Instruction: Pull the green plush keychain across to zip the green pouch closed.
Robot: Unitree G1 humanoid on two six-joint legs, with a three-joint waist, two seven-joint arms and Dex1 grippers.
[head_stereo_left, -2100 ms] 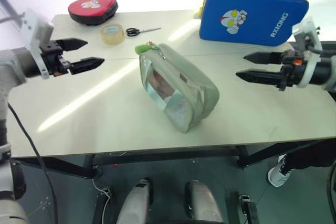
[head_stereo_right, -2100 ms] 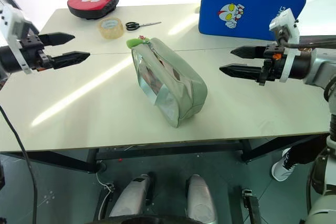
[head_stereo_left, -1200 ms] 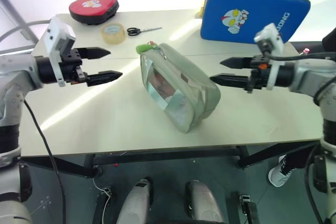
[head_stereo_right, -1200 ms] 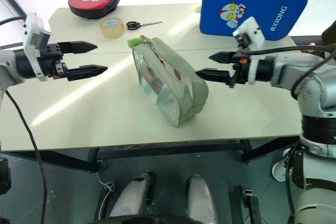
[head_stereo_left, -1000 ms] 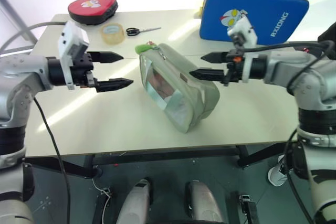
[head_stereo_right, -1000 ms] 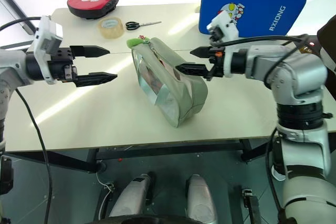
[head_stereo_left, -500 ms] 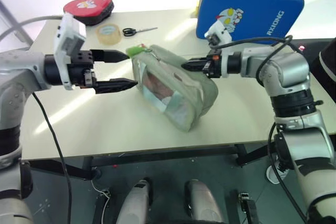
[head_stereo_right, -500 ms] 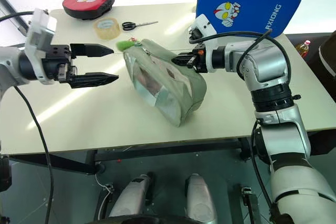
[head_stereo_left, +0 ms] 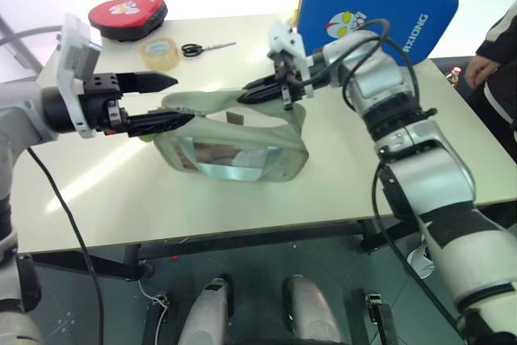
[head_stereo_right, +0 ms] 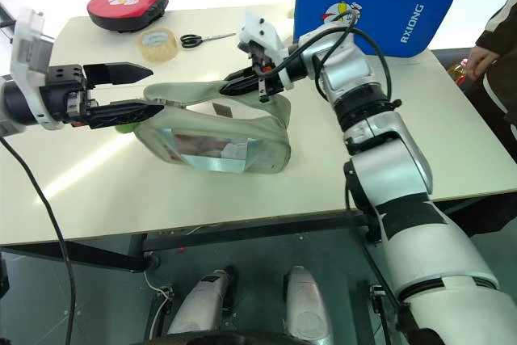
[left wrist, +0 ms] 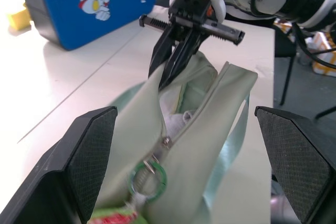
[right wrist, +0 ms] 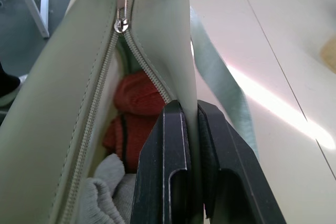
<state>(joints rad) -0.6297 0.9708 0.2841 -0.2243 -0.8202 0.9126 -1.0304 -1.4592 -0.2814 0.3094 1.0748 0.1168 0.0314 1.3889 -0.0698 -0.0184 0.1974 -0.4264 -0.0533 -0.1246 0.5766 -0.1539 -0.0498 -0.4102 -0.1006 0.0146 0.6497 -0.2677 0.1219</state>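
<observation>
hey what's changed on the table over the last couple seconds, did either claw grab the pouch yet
Yes. The right claw swung in from the right side and shut on the top edge of the green pouch, which has turned to lie crosswise. The left claw came in toward the pouch's end by the green plush keychain, open, gripping nothing. The tape roll, scissors and both pads stayed put.

Counter [head_stereo_left: 161,199], pale cream, bearing all items. Far left corner: red pad [head_stereo_left: 127,14] with a cartoon print, lying flat. Just beside it, nearer the middle: tape roll [head_stereo_left: 160,52], translucent tan, lying flat. Next to the roll: scissors [head_stereo_left: 200,48] with black handles, blades toward the blue pad [head_stereo_left: 380,14], which stands upright at the far right edge, printed with a cartoon hero and white lettering. Right margin: person [head_stereo_left: 499,62] in dark sleeves, hand [head_stereo_left: 477,67] visible.
</observation>
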